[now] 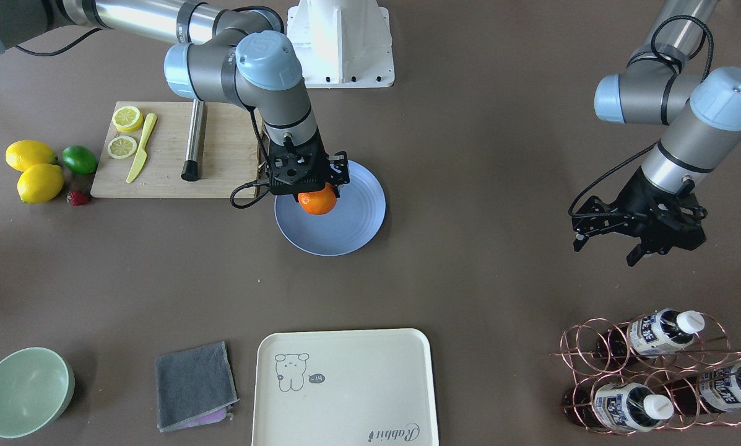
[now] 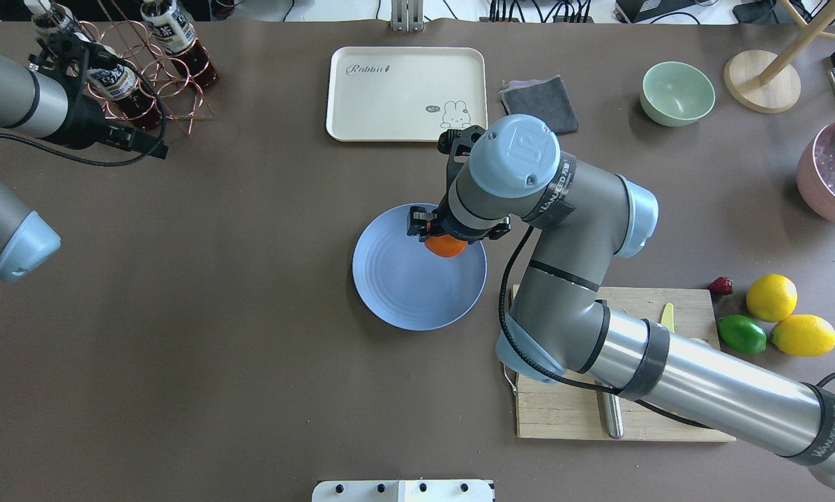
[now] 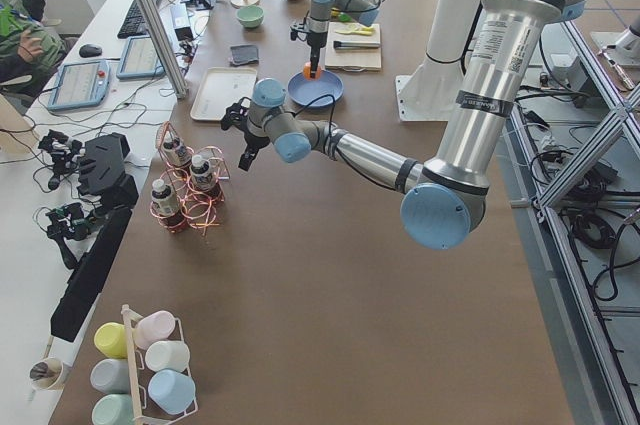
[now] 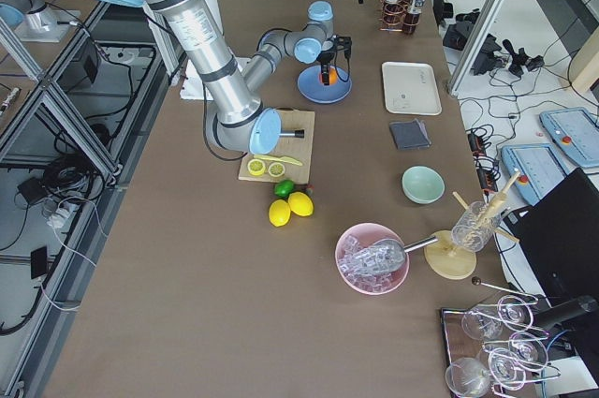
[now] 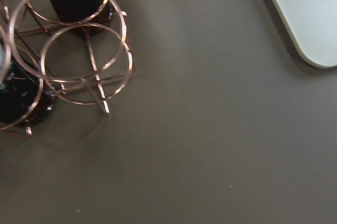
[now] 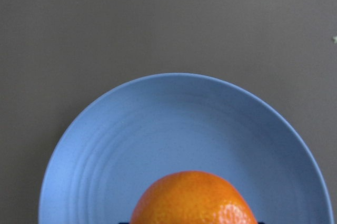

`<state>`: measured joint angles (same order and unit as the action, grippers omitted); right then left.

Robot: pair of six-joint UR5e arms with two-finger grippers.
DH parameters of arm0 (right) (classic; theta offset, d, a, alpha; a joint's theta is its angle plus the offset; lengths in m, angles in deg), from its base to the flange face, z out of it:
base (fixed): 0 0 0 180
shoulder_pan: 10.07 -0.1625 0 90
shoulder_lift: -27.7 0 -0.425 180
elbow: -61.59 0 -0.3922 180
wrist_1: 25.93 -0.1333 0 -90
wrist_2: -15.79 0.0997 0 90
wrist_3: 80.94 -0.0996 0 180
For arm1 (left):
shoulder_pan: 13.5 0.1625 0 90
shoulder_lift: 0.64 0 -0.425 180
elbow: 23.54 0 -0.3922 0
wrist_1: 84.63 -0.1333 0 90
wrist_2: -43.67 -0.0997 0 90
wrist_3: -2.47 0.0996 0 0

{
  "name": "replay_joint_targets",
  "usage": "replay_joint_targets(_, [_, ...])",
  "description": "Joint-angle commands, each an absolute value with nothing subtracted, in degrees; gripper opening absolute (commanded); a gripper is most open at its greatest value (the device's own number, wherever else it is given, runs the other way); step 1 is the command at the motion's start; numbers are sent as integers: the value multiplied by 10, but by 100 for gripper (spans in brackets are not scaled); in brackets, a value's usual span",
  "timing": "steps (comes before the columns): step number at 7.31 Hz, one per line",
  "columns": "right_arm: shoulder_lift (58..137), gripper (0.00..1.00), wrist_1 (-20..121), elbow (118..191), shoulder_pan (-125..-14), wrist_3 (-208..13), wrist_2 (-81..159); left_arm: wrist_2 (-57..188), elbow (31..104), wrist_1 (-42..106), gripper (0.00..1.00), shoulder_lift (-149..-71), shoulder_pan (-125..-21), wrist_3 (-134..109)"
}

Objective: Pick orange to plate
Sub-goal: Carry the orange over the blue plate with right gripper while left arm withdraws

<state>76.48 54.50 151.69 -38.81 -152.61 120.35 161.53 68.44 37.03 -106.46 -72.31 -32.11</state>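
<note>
The orange point(image 1: 317, 202) hangs just over the near-robot part of the periwinkle-blue plate point(image 1: 345, 235), and my right gripper point(image 1: 316, 193) is shut on it from above. From overhead the orange point(image 2: 445, 245) peeks out under the wrist, above the plate point(image 2: 403, 293). The right wrist view shows the orange point(image 6: 195, 198) at the bottom edge with the plate point(image 6: 174, 124) beneath it; the fingers are hidden there. My left gripper point(image 1: 605, 251) hovers open and empty far from the plate, near the copper bottle rack point(image 1: 649, 371).
A wooden cutting board point(image 1: 166, 179) with lemon slices, a yellow knife and a steel rod lies beside the plate. Two lemons point(image 1: 36, 173), a lime point(image 1: 79, 159) and a strawberry sit beyond it. A cream tray point(image 1: 345, 387), grey cloth point(image 1: 194, 384) and green bowl point(image 1: 23, 390) line the operators' edge.
</note>
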Motion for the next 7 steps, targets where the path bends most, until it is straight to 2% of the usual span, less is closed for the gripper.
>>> replay_joint_targets(1, [734, 0, 541, 1465, -372, -1533, 1191, 1618, 682, 373, 98, -1048, -741, -317])
replay_joint_targets(4, [735, 0, 528, 1440, -371, -1534, 1181, 1632, 680, 376, 98, -1029, -797, -287])
replay_joint_targets(5, [737, 99, 526, 1438, -368, -1537, 1178, 1662, 665, 375, 98, -1029, -826, -255])
replay_joint_targets(7, [717, 100, 576, 1481, -388, -1541, 1185, 1724, 651, 371, 98, -1014, -901, -177])
